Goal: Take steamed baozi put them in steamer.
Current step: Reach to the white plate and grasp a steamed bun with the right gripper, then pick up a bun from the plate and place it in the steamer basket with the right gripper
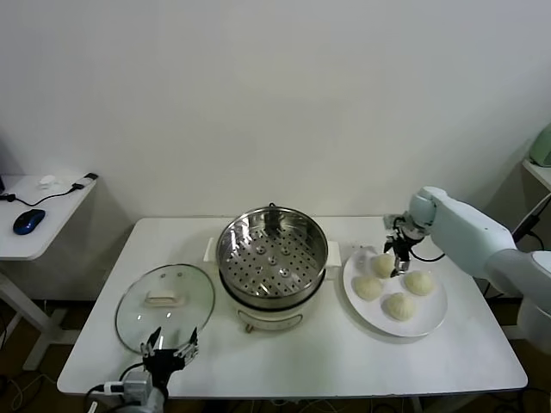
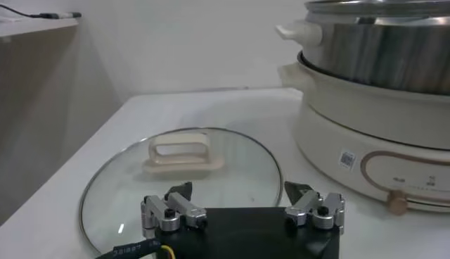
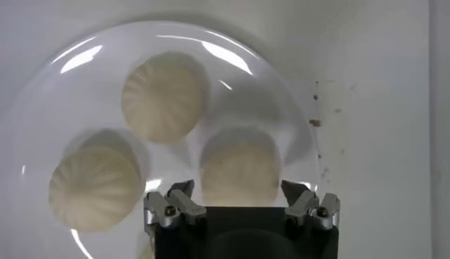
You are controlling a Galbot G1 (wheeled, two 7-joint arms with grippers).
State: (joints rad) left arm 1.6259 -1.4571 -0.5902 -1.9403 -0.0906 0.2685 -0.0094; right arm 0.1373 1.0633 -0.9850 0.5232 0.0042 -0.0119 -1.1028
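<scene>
Cream domed baozi [image 3: 241,165] between the open right gripper [image 3: 239,191] fingers

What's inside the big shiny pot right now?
Inside the steamer only its tray with holes shows; no buns yet. All four baozi sit on the plate. Beneath the tray is hidden.

Plain white wall [image 1: 275,95] at the far side, white table [image 1: 344,357] in the middle, small white side desk [image 1: 39,219] at far left carrying a blue mouse [image 1: 28,221] and black cable [image 1: 60,193], pale green object [image 1: 541,144] at right edge
</scene>
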